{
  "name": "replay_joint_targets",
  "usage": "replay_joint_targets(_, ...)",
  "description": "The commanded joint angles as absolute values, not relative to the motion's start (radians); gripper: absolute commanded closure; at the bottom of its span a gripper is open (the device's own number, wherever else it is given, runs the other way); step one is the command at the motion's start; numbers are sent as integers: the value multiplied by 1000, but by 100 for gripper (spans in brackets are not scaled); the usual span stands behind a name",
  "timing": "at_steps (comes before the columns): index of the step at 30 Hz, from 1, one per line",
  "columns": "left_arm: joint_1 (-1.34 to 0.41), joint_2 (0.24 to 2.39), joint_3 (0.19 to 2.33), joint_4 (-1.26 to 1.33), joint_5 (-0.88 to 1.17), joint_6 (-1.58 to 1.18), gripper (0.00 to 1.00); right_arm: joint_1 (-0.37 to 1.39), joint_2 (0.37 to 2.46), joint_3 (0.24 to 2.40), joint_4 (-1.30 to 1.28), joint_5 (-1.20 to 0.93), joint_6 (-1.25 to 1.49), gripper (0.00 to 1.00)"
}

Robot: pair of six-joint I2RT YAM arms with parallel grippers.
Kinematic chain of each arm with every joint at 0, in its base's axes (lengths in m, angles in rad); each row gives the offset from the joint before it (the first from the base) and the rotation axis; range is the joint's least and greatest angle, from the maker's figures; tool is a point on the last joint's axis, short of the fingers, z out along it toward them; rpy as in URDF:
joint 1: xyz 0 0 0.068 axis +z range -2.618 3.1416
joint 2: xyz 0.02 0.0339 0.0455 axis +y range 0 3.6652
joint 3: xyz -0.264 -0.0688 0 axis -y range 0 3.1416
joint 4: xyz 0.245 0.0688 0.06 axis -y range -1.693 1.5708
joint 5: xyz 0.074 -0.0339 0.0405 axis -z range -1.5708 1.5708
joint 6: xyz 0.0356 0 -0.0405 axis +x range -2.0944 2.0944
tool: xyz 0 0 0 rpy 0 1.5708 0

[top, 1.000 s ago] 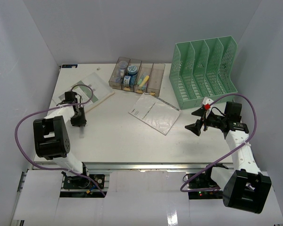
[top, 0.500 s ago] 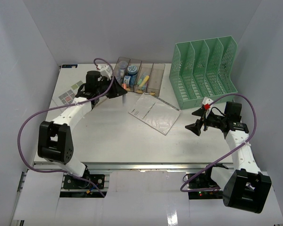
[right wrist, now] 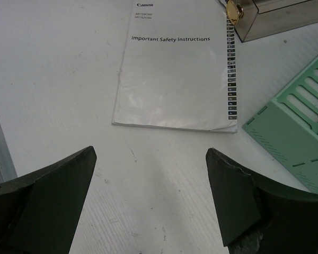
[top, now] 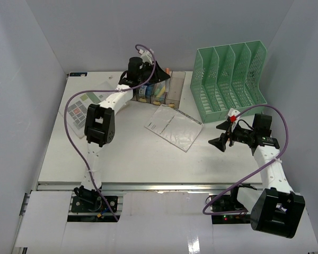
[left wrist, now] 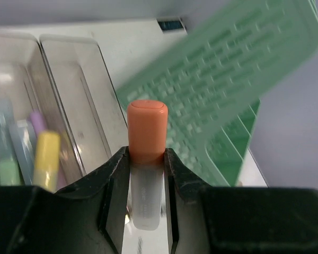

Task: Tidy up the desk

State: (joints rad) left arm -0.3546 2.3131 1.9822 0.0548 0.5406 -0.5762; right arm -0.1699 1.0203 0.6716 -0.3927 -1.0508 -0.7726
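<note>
Left fingers: clamped on an orange-capped clear marker, raised over the row of clear bins; one bin holds yellow and purple pens. Right fingers: spread wide above the worktop, which is white and flat with a silver rail at its near edge and lies under all items. Booklet lies flat; green file rack stands at far right.

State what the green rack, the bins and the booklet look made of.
Green rack: moulded matte plastic, by its perforated mesh walls. Bins: clear, glossy plastic, probably acrylic; contents show through. Booklet: printed paper, slightly glossy, faintly creased.
</note>
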Motion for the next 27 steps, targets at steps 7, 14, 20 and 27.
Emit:
replay_joint_targets(7,-372,2488,2228,73,307,-426,85,-176,1024,674,-369,-1097,-759,10)
replay_joint_targets(14,-376,2499,2212,9,285,-351,62,-177,1031,672,-368,-1092,-764,9)
replay_joint_targets(20,-385,2451,2159,-95,299,-287,13,-179,1040,663,-359,-1048,-770,10)
replay_joint_targets(27,-382,2164,1956,-109,279,-261,5,-207,1032,653,-353,-976,-794,10)
